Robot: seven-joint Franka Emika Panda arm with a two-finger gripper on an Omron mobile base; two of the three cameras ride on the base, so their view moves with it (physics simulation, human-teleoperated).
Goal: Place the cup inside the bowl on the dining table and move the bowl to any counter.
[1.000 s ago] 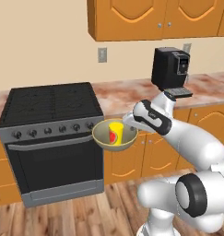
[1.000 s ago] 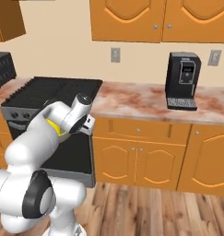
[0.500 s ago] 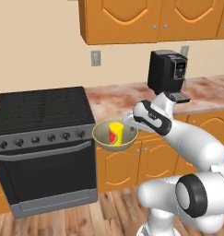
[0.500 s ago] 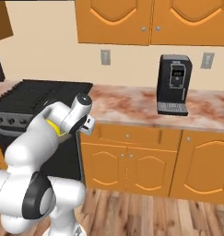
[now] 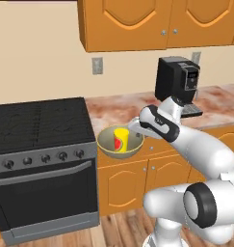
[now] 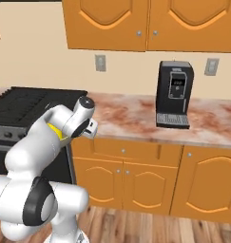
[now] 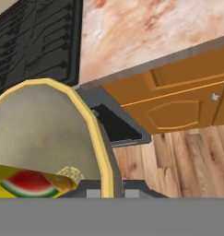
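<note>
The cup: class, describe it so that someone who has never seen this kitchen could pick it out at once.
Start at the black stove beside the marble counter. Just in front of the counter's edge, the robot's pincer holds a round olive bowl by its rim. The cup stands inside that bowl: small, bright yellow, with a red mark on its side, and far narrower than the bowl.

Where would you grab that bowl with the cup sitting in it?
By the rim, from the side. The bowl is too wide to span, and the cup takes up its middle, so a pinch across the thin edge suits it. The claw is shut on the rim on the bowl's right in the left base view.
</note>
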